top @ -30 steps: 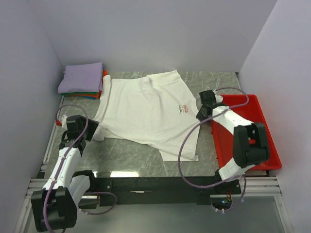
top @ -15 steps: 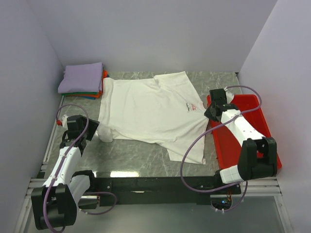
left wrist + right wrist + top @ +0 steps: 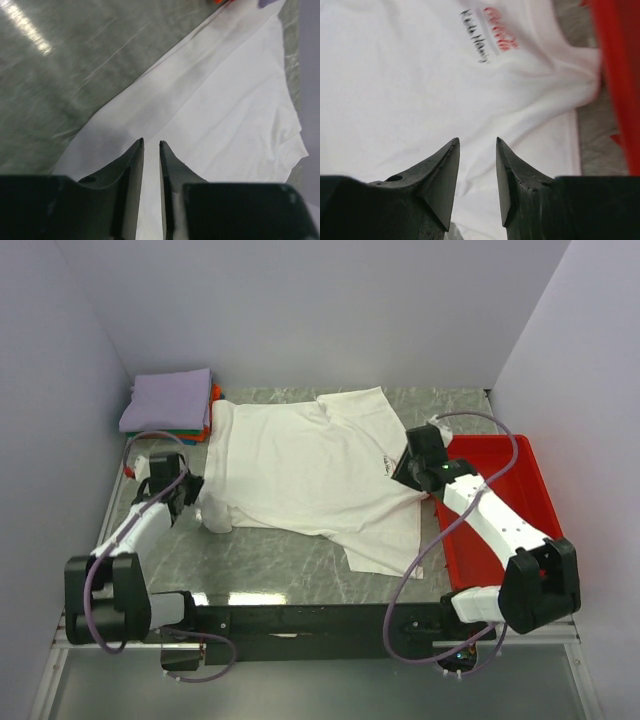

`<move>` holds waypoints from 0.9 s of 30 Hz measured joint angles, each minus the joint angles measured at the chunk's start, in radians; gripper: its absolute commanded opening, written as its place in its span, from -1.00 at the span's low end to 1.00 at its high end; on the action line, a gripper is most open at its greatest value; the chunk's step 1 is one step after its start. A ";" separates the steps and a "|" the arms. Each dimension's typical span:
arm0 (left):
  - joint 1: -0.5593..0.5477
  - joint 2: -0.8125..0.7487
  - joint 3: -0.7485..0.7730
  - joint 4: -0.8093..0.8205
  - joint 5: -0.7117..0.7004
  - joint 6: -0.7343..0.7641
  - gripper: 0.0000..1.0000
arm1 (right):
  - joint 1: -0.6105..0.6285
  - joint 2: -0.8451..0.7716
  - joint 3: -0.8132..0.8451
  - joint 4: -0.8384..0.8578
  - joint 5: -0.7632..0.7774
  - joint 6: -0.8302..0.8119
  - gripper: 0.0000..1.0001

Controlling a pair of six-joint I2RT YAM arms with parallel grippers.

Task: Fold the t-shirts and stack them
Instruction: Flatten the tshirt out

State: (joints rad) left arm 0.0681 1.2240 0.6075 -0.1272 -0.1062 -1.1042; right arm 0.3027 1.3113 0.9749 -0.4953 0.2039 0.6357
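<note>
A white t-shirt [image 3: 300,470] lies spread on the grey table [image 3: 260,562], its small red chest logo [image 3: 385,462] near the right edge. My left gripper [image 3: 192,496] sits low at the shirt's bunched bottom hem [image 3: 215,515]. In the left wrist view its jaws [image 3: 151,143] stand nearly together over white cloth [image 3: 225,110]; whether cloth is pinched does not show. My right gripper [image 3: 404,469] hovers over the chest logo [image 3: 495,35]. It is open [image 3: 477,142] and holds nothing. Folded t-shirts are stacked [image 3: 168,400] at the back left, lavender on top.
A red plastic tray [image 3: 520,485] stands at the right, partly under the right arm, and its rim [image 3: 615,75] shows in the right wrist view. Grey walls close in the left, back and right. A sleeve points toward the table's near edge.
The right gripper pulled the shirt's right side toward the tray, let go, and moved back left over the logo. The left arm reached forward to the hem and its jaws narrowed.
</note>
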 measured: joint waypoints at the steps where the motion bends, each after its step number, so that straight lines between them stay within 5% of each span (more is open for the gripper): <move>1: -0.005 0.037 0.037 0.005 -0.008 -0.001 -0.60 | 0.030 0.014 0.000 0.011 -0.010 0.005 -0.16; 5: -0.027 0.207 0.189 0.026 -0.031 -0.003 -0.82 | 0.101 0.102 0.001 0.056 -0.052 0.026 -0.17; 14: -0.053 0.471 0.302 0.026 -0.042 0.010 -0.99 | 0.109 0.284 0.004 0.163 -0.152 0.061 -0.20; 27: -0.054 0.621 0.492 -0.097 -0.150 0.051 -0.99 | 0.073 0.482 0.085 0.212 -0.203 0.068 -0.21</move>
State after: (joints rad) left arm 0.0139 1.8446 1.0992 -0.2237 -0.2565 -1.0527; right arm 0.3759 1.7935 1.0603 -0.2836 0.0010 0.7040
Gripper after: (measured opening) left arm 0.013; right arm 0.401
